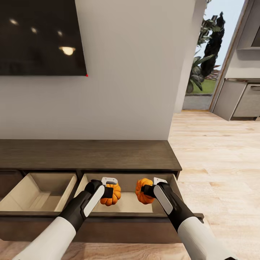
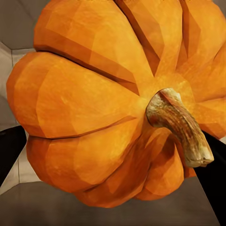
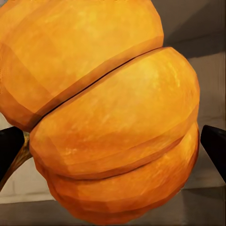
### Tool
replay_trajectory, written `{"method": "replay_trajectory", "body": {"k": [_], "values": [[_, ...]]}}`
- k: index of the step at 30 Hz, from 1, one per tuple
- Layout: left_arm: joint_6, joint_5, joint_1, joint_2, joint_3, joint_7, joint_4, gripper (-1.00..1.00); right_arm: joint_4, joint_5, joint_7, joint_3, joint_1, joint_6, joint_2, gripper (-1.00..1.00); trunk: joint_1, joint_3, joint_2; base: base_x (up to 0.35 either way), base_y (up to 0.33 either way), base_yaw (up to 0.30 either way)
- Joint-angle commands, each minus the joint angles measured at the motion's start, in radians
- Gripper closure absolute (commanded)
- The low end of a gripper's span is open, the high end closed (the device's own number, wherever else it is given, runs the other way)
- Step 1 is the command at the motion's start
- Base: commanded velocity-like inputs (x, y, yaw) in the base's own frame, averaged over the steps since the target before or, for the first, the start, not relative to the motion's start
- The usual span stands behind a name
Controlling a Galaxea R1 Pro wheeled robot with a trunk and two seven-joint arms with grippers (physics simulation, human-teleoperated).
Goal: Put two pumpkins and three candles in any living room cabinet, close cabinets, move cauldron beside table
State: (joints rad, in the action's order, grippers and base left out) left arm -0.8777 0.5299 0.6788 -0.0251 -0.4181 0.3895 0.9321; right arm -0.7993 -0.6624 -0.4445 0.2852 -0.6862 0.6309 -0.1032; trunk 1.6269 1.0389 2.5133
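Left wrist view has two black fingertips [image 2: 10, 150] pressed against the sides of a squat, ribbed orange pumpkin with a curled tan stem [image 2: 108, 103], so the left gripper [image 1: 109, 190] is clamped on it. Right wrist view gives the same story: black fingertips [image 3: 214, 143] bracket a second ribbed orange pumpkin [image 3: 108, 117], and the right gripper [image 1: 147, 190] grips it, though whether the pads truly touch is hard to judge at the frame edges. From the head camera, both pumpkins hang over the pale wood interior of the open right-hand drawer [image 1: 128, 206] of the long, low dark-brown wood cabinet [image 1: 86, 153]. Another open drawer [image 1: 39, 193] sits just beside it. Behind stands a white wall with a black screen [image 1: 41, 36].
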Motion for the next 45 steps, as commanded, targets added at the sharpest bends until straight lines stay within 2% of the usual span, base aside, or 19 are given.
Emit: {"method": "replay_trajectory", "body": {"k": [1, 3, 8, 18, 23, 30, 45], "values": [[-0.002, 0.009, 0.001, -0.001, -0.002, 0.011, -0.002, 1.0, -0.001, -0.012, -0.016, 0.002, -0.001, 0.003, 0.0, 1.0, 0.0, 0.005, 0.001, 0.0, 0.0, 0.0], [-0.003, 0.009, 0.002, -0.005, -0.002, 0.012, -0.013, 1.0, -0.001, -0.012, -0.021, 0.002, -0.001, 0.006, 0.0, 1.0, 0.001, 0.013, 0.001, 0.0, 0.0, 0.0], [-0.002, 0.007, 0.017, -0.013, -0.001, 0.016, -0.044, 1.0, -0.002, -0.013, -0.024, 0.003, -0.001, 0.008, 0.0, 1.0, 0.001, 0.013, 0.001, 0.0, 0.0, 0.0], [0.0, 0.007, 0.021, -0.015, -0.001, 0.015, -0.053, 1.0, -0.003, -0.012, -0.025, 0.003, -0.001, 0.009, 0.0, 1.0, 0.006, 0.051, 0.003, 0.0, 0.0, 0.0], [0.003, 0.007, 0.021, -0.016, -0.001, 0.015, -0.053, 1.0, -0.003, -0.012, -0.025, 0.003, -0.001, 0.009, 0.0, 1.0, 0.006, 0.051, 0.003, 0.0, 0.0, 0.0], [0.006, 0.007, 0.021, -0.016, -0.001, 0.015, -0.053, 1.0, -0.003, -0.012, -0.025, 0.003, -0.001, 0.009, 0.0, 1.0, 0.009, 0.078, 0.005, 0.0, 0.0, 0.0], [0.008, 0.007, 0.021, -0.016, -0.001, 0.014, -0.052, 1.0, -0.003, -0.013, -0.025, 0.003, -0.001, 0.009, 0.0, 1.0, 0.009, 0.078, 0.005, 0.025, 0.0, 0.0]]}}
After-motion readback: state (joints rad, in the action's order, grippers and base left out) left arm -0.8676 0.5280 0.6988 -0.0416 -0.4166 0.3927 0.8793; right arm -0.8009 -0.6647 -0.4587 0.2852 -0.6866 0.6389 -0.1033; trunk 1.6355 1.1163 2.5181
